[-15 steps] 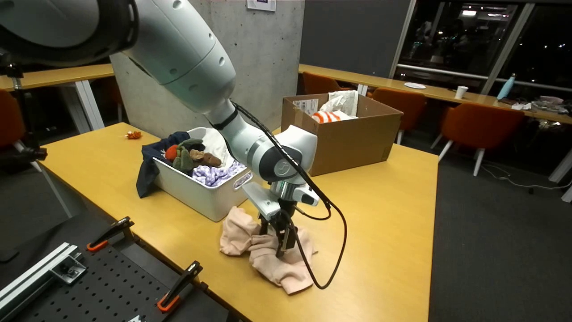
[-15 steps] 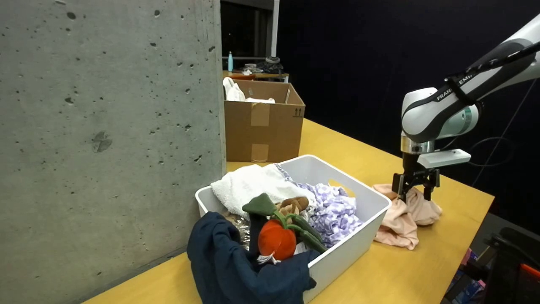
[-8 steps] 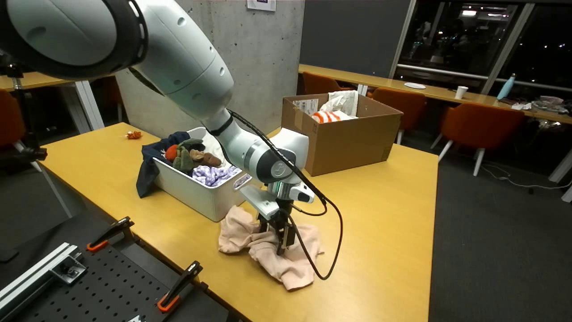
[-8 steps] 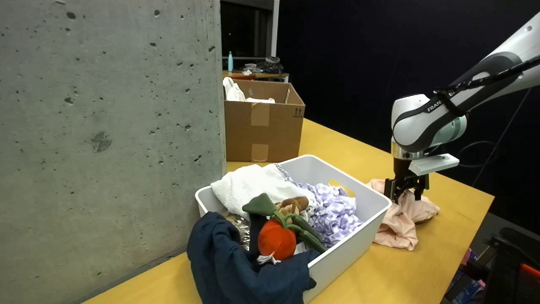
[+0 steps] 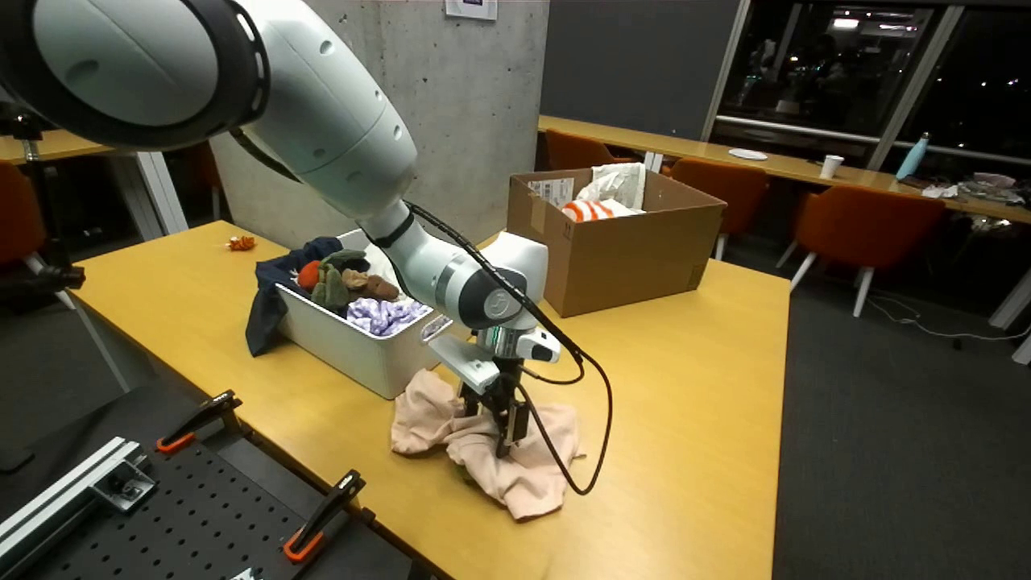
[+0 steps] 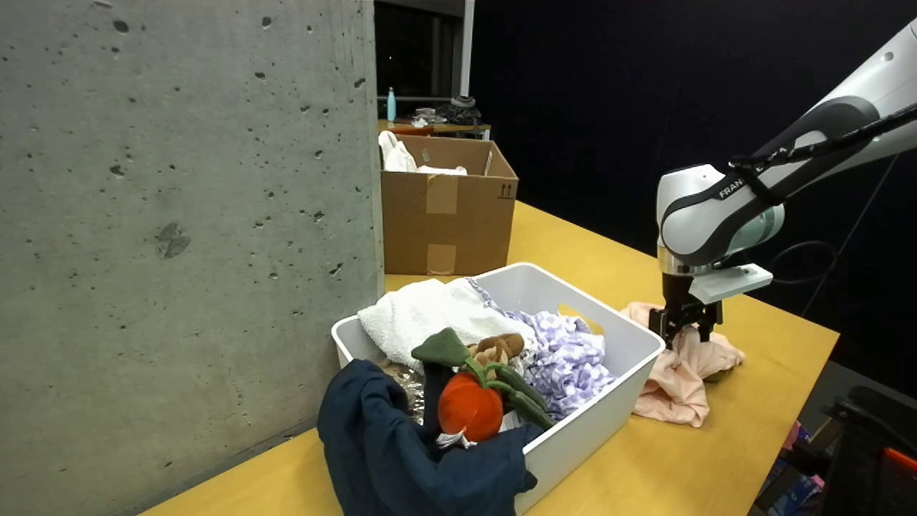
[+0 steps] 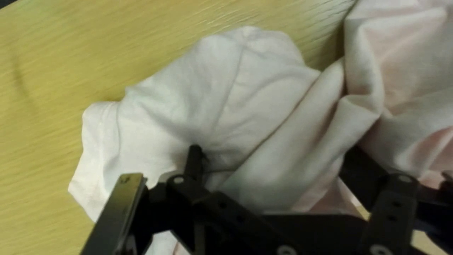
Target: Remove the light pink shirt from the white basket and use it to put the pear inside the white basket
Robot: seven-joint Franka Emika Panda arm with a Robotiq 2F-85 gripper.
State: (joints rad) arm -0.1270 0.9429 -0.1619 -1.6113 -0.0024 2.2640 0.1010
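The light pink shirt (image 5: pixel 527 487) lies crumpled on the table, outside the basket; it also shows in an exterior view (image 6: pixel 677 398) and the wrist view (image 7: pixel 244 85). My gripper (image 5: pixel 488 432) points down into it, with fingers well apart and bunched cloth raised between them (image 7: pixel 276 152). Whether they squeeze it, I cannot tell. A small olive-green patch (image 6: pixel 718 375) peeks from under the shirt's edge, also in an exterior view (image 5: pixel 465 474); too little shows to name it. The pear is not clearly visible. The white basket (image 6: pixel 591 455) stands beside the shirt.
The basket holds a white towel (image 6: pixel 437 312), purple checked cloth (image 6: pixel 566 358), a red-orange toy (image 6: pixel 469 407) and green toys. A navy garment (image 6: pixel 401 459) hangs over its edge. A cardboard box (image 5: pixel 644 258) and concrete pillar (image 6: pixel 186 215) stand near. Clamps (image 5: pixel 326 515) grip the table's edge.
My gripper has shifted slightly toward the basket and a little down, and the shirt has dragged along with it. The olive-green patch now shows more under the shirt's edge.
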